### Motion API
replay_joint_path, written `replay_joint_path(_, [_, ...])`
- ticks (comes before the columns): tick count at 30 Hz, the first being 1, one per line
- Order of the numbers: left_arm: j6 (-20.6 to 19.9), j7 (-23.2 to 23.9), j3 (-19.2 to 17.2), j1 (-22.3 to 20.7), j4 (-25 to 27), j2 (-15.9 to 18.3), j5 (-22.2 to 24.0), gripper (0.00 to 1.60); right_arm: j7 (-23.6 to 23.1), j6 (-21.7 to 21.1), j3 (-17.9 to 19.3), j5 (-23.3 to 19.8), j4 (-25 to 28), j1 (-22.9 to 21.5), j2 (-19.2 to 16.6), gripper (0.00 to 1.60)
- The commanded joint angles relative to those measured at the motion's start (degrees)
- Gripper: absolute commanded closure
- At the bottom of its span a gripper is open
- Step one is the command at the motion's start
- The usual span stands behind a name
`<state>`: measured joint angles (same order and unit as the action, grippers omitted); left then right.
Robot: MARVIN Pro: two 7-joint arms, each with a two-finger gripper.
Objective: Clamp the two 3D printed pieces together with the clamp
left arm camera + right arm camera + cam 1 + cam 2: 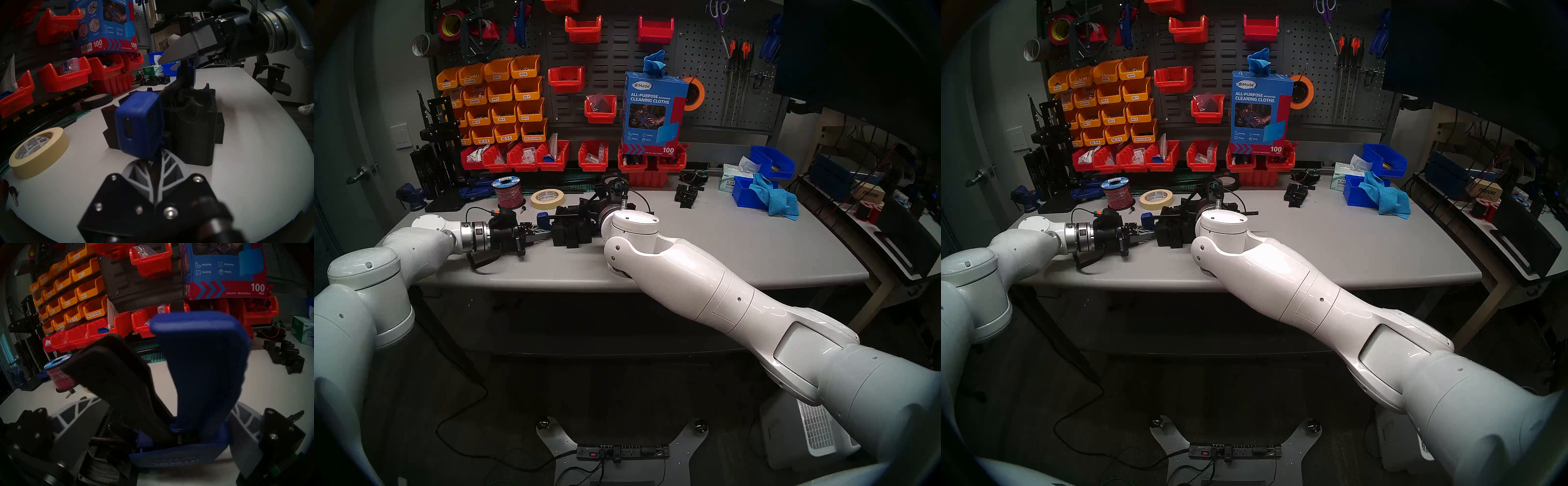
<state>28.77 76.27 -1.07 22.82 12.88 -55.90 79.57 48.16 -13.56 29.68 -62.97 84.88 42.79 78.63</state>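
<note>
The two 3D printed pieces (572, 232) (1175, 232) (192, 132) stand together on the grey table, matte black with notched tops. The clamp (543, 217) (1147, 217) lies across them. Its blue end jaw (139, 125) is at their left and its thin black bar runs over their tops. My left gripper (548, 233) (157, 157) is shut, its tips under the blue jaw and against the pieces; nothing shows between its fingers. My right gripper (166, 404) is open, its fingers (186, 44) standing on either side of the clamp's blue handle (203, 361) and black trigger (110, 378).
A masking tape roll (548, 198) and a red wire spool (508, 193) sit behind the left gripper, with a black tape roll (96, 100) further back. A heap of small black parts (687, 195) and a blue bin with cloth (755, 193) are at the right. Red bins line the back.
</note>
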Motion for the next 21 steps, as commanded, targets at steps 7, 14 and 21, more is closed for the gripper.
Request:
replay_joint_path(7, [0.1, 2.3, -0.2, -0.7, 1.9, -3.1, 0.2, 1.6, 1.7, 1.0, -4.8, 6.2, 2.3, -0.8, 0.0, 0.0])
replay_joint_path(14, [0.1, 2.3, -0.3, -0.7, 1.9, -3.1, 0.2, 1.6, 3.2, 1.4, -6.6, 9.6, 2.3, -1.9, -0.8, 0.0])
replay_joint_path(21, [0.2, 2.4, -0.3, -0.7, 2.0, -3.2, 0.2, 1.6, 5.1, 1.6, -7.8, 12.6, 2.1, -3.4, -1.4, 0.0])
